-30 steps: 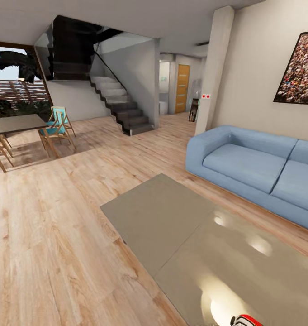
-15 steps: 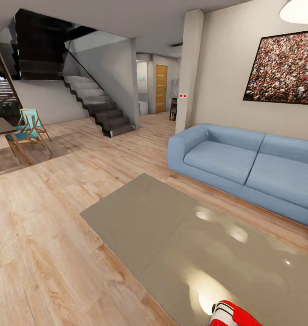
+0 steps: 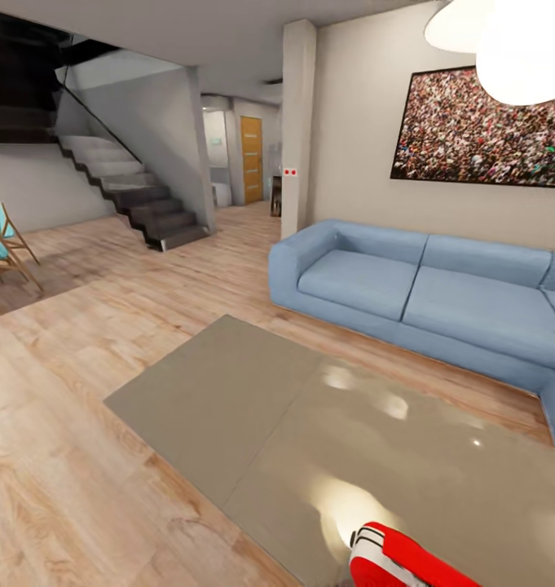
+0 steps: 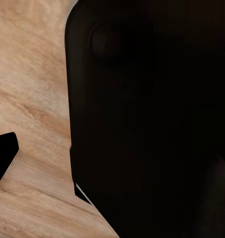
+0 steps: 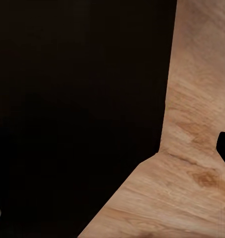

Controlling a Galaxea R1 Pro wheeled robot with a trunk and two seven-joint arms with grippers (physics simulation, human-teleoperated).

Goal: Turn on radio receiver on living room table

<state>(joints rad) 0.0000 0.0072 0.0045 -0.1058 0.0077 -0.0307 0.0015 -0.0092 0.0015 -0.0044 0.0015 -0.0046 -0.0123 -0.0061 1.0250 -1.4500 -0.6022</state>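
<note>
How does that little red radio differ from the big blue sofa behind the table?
The radio is bright red with white trim; the sofa is pale blue all over. The radio is small and cut off by the picture's lower edge; the sofa is far larger and stretches along the wall. The radio sits on the table; the sofa stands on the wood floor. Both have rounded shapes.

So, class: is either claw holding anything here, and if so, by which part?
Neither claw is holding anything. The radio receiver sits untouched on the table; the wrist views are mostly dark robot body over wood floor.
</note>
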